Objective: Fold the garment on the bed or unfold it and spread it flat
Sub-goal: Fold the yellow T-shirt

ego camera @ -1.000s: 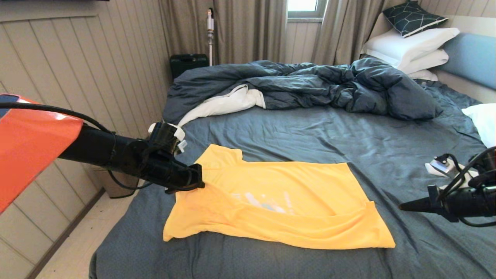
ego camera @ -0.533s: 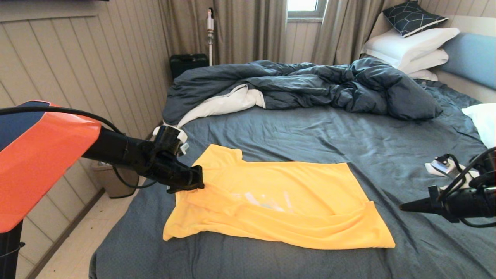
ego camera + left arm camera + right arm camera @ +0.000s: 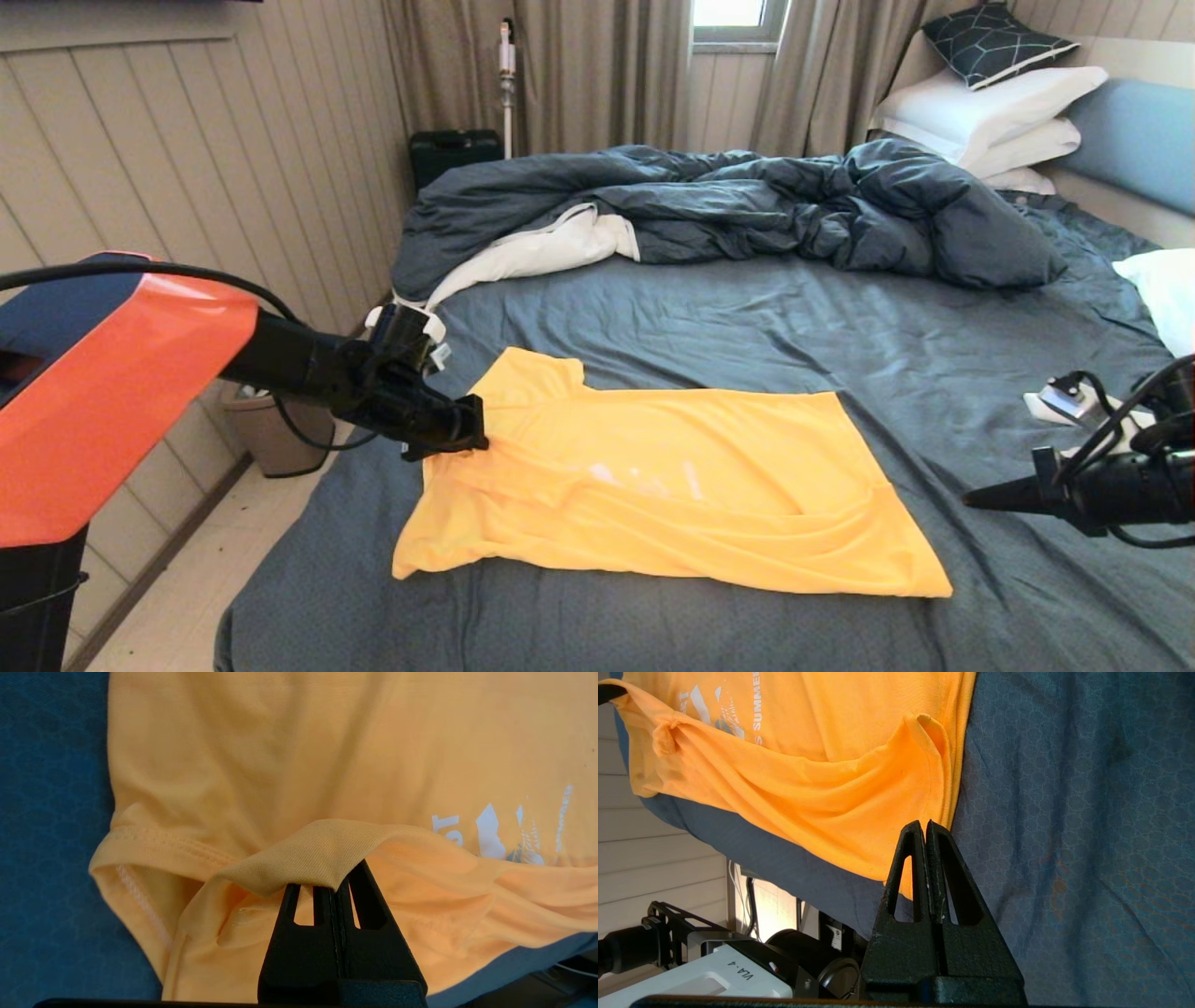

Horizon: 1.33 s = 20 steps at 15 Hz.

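The yellow garment (image 3: pixel 709 485) lies mostly spread on the near half of the bed (image 3: pixel 747 317), collar end to the left and hem to the right, with loose folds along its near side. White lettering shows on its chest (image 3: pixel 490 830). My left gripper (image 3: pixel 476 425) is at the garment's left edge, shut on a raised fold of yellow cloth (image 3: pixel 308 851) that drapes over its fingertips. My right gripper (image 3: pixel 971 497) hovers over the sheet just right of the hem (image 3: pixel 957 765), shut with nothing in it.
A rumpled dark-blue duvet (image 3: pixel 747 201) lies across the far half of the bed. White pillows (image 3: pixel 990 112) are stacked by the light-blue headboard (image 3: pixel 1134 140). A panelled wall and a small bin (image 3: pixel 266 434) stand left of the bed.
My left arm has dropped and drawn slightly back and to the left with the cloth still in its gripper, leaving the fold over the chest print. The right arm has stayed still.
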Motion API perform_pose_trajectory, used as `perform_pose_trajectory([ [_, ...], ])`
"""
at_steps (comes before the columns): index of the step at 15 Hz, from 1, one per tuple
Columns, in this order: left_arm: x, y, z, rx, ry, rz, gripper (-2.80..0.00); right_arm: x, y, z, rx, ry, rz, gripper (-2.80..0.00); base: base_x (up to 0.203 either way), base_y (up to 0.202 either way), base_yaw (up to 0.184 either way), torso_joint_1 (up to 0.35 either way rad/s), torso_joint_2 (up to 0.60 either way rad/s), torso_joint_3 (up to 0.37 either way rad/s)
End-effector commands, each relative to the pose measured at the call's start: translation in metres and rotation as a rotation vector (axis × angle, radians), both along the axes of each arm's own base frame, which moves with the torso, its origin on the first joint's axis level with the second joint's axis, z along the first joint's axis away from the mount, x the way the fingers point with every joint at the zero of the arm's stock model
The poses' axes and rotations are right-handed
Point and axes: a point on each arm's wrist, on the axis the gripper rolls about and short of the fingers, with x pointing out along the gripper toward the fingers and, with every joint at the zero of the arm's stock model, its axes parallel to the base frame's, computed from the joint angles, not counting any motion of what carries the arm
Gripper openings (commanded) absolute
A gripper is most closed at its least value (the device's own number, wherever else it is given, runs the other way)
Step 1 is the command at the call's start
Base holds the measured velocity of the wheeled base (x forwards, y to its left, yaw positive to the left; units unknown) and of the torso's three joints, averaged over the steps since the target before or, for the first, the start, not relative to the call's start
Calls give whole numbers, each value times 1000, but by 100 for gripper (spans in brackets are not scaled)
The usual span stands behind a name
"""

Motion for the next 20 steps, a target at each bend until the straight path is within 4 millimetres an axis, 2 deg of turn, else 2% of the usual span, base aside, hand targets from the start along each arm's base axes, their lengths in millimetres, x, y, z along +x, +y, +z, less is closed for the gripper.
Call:
perform_pose_trajectory([
  [1, 4, -2, -7, 1, 13, 1, -280, 0, 0, 0, 3, -1, 3, -280, 0, 0, 0, 0, 0, 0],
  [7, 11, -4, -12, -2, 11, 4, -280, 0, 0, 0, 3, -1, 3, -280, 0, 0, 0, 0, 0, 0],
  [8, 10, -4, -11, -2, 11, 6, 0, 0, 0, 0, 2, -2, 4, -280, 0, 0, 0, 0, 0, 0],
  [12, 1, -1, 3, -8, -4, 3, 0, 0, 0, 0, 2, -2, 4, -280, 0, 0, 0, 0, 0, 0],
  [15, -18, 5, 21, -13, -15, 5, 0, 0, 0, 0, 2, -3, 4, -280, 0, 0, 0, 0, 0, 0],
  [17, -35, 5, 18, -5, 23, -7, 0, -1, 0, 1, 2, -4, 2, -280, 0, 0, 0, 0, 0, 0],
  [18, -42, -2, 15, -1, 40, -28, 0, 0, 0, 1, 2, -5, 2, -280, 0, 0, 0, 0, 0, 0],
  [20, -48, -7, 16, -9, 53, -27, 0, -1, -1, 1, 1, -6, 1, -280, 0, 0, 0, 0, 0, 0],
])
